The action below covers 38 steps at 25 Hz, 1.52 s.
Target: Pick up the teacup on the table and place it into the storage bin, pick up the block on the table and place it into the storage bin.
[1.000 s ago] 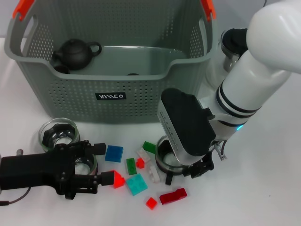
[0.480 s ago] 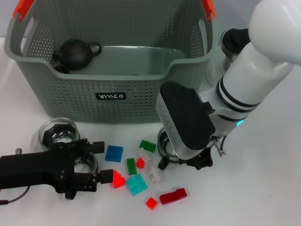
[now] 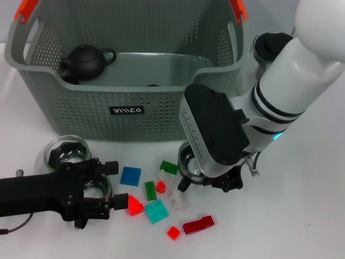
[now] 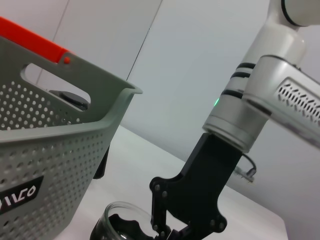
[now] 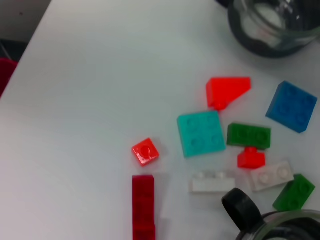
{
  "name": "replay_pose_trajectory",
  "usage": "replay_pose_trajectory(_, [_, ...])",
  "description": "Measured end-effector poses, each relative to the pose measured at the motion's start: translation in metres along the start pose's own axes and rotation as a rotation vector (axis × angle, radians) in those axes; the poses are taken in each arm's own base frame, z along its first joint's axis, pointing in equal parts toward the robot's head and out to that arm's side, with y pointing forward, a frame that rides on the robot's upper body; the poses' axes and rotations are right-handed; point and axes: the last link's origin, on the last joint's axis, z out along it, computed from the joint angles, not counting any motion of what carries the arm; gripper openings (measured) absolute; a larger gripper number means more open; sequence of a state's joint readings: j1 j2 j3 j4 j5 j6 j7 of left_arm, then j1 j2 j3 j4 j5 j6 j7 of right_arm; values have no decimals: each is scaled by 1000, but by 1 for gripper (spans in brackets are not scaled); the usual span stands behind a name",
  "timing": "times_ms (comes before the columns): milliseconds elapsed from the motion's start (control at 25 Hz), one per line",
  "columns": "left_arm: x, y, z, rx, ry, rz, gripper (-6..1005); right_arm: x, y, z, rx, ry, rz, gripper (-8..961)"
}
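A: Gripping a glass teacup (image 3: 188, 162) by its rim, the right gripper (image 3: 207, 183) is sitting just off the near right corner of the storage bin (image 3: 81, 116); its jaws are clenched on the cup, one finger inside, one outside.

B: Is the cup resting on the surface (image 3: 302, 216)?

A: Cannot tell; its base is hidden behind the wrist.

B: Left side?

A: The left gripper (image 3: 121, 186) is lying low at the near left, jaws standing apart, the lower finger tip partly hiding a red wedge block (image 3: 134, 205) from the head view. Two more glass cups (image 3: 66, 151) are sitting by it.

B: Blocks?

A: Scattered between the grippers: blue block (image 3: 130, 176), teal block (image 3: 156, 211), two green, two white, a small red square (image 3: 173, 232), a dark red bar (image 3: 198, 224).

B: Inside the bin?

A: A black teapot (image 3: 85, 60) is sitting at the far left corner. A glass pitcher (image 3: 265, 54) is standing right of the bin.
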<state>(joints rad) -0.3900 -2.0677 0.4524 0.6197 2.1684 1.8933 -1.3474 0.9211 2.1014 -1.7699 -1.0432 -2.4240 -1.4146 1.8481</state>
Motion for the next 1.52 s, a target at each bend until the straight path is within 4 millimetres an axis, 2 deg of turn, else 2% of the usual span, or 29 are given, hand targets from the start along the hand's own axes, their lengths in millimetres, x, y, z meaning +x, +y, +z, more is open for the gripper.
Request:
replay_pose_trajectory(240, [-1, 1, -1, -6, -1, -5, 950, -11, 3, -23, 25, -28, 0, 58])
replay_pose_trajectory(520, [0, 2, -1, -9, -3, -5, 950, -28, 1, -66, 76, -130, 5, 57])
replay_pose_trajectory(720, [1, 1, -3, -6, -6, -1, 950, -46, -4, -96, 132, -249, -10, 57])
replay_pose_trajectory(960, [5, -1, -6, -5, -16, 8, 950, -63, -13, -123, 233, -319, -17, 57])
replay_pose_trajectory(1120, [5, -1, -6, -8, -16, 4, 950, -60, -26, -142, 330, -369, 32, 57])
replay_pose_trajectory(1320, [7, -1, -6, -11, -16, 2, 950, -46, -49, -166, 459, -413, 134, 58])
replay_pose_trajectory(1520, [8, -2, -5, -9, -18, 5, 950, -24, -73, -170, 530, -416, 267, 58])
